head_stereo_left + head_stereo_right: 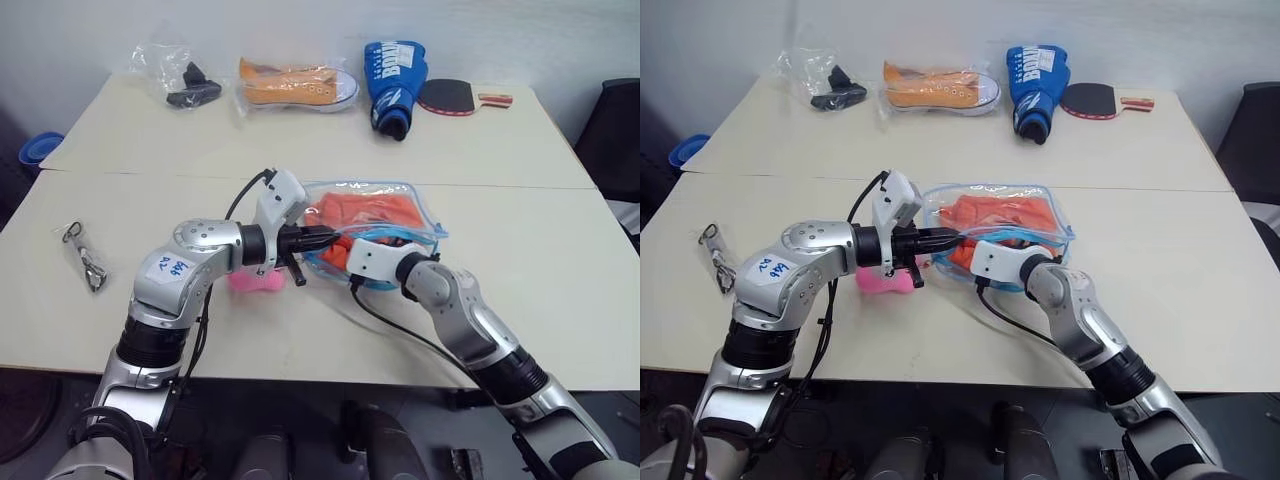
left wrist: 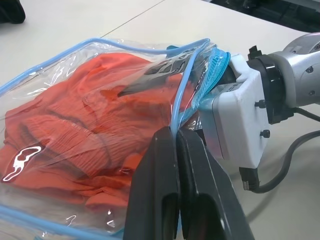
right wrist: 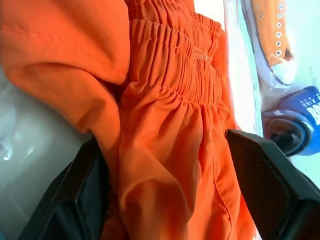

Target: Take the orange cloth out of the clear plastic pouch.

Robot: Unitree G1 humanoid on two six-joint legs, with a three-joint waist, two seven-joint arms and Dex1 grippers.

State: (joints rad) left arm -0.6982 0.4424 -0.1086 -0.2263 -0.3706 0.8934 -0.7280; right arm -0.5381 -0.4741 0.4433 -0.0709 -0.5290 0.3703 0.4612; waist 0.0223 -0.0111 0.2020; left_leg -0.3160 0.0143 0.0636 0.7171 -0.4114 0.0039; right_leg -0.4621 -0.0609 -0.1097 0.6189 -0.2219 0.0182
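Near the middle of the head views, the clear plastic pouch point(image 1: 385, 215) lies flat on the pale desk point(image 1: 560, 260), with the orange cloth point(image 1: 360, 212) bunched inside it and showing through the transparent wall. The left arm comes in from the lower left of the frame, elbow bent, forearm running almost level toward the centre; its left tool point(image 1: 322, 237) points slightly downward to the right and is closed tight on the pouch's light blue zippered edge, the two black fingers point(image 2: 165, 185) pressed together with the trim pinched between them in the left wrist view. The right arm rises from the lower right of the frame, its forearm angled up and leftward, and its white wrist sits at the pouch's near edge just below the left tool's tip. The right tool point(image 3: 170, 170) is inside the pouch mouth with its jaws spread wide, orange fabric filling the space between the two dark fingers point(image 3: 265, 175), which are not closed on it. A pink plush charm point(image 1: 255, 281) lies on the desk under the left wrist, at centre left of the frame.
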